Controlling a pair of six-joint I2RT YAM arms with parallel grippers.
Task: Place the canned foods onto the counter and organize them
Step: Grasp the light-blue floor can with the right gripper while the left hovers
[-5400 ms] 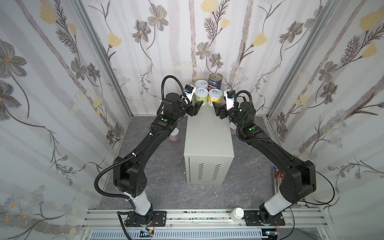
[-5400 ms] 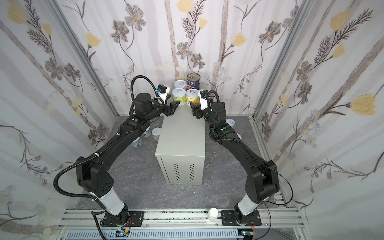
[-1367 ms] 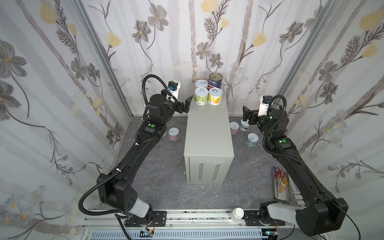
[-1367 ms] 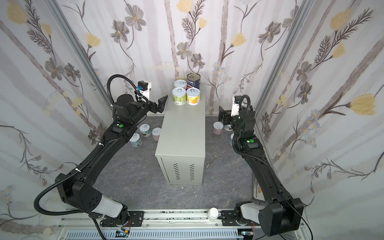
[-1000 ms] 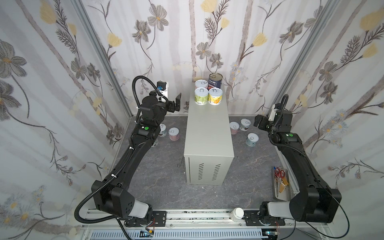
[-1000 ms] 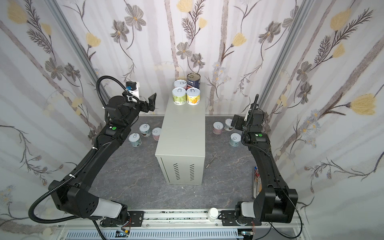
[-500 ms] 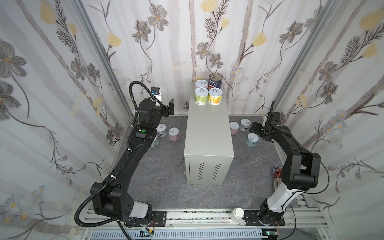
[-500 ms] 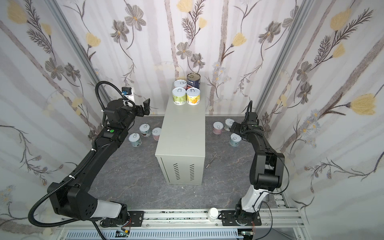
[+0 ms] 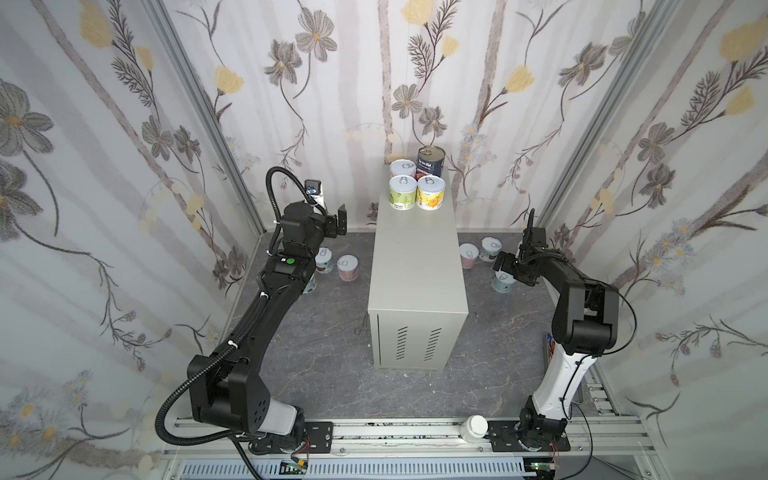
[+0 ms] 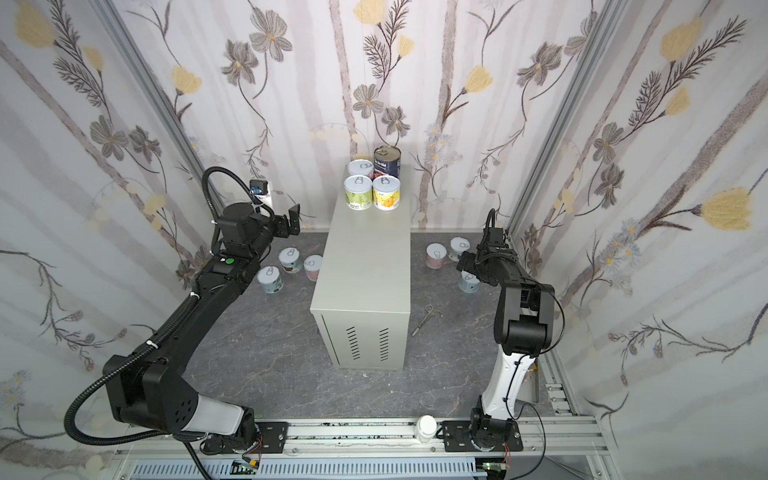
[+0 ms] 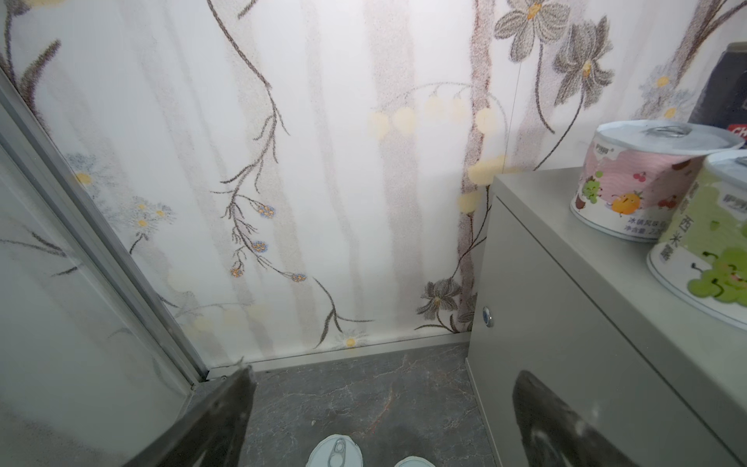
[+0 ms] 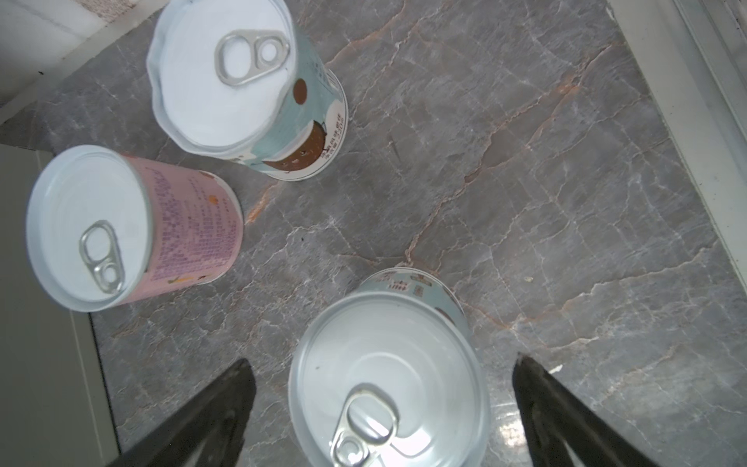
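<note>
Tomato can [image 11: 723,89] cut by edge; blue can [image 9: 309,287] half behind left arm [image 9: 266,307].

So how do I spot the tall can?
Find the big grey box in the middle of the floor. Four cans stand at its far end. The tall can is back right: dark blue, while the others are short and pastel.

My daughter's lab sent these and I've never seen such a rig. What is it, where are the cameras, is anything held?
Two robot arms stand on a rail, each ending in a two-fingered gripper. Two pictures look down from overhead; the other two come from cameras on the wrists. The grey box in the middle is the counter, with four cans at its far end. Six more cans stand on the floor, three either side. Nothing is held: the left gripper is open in the air, the right gripper open over a blue can.
</note>
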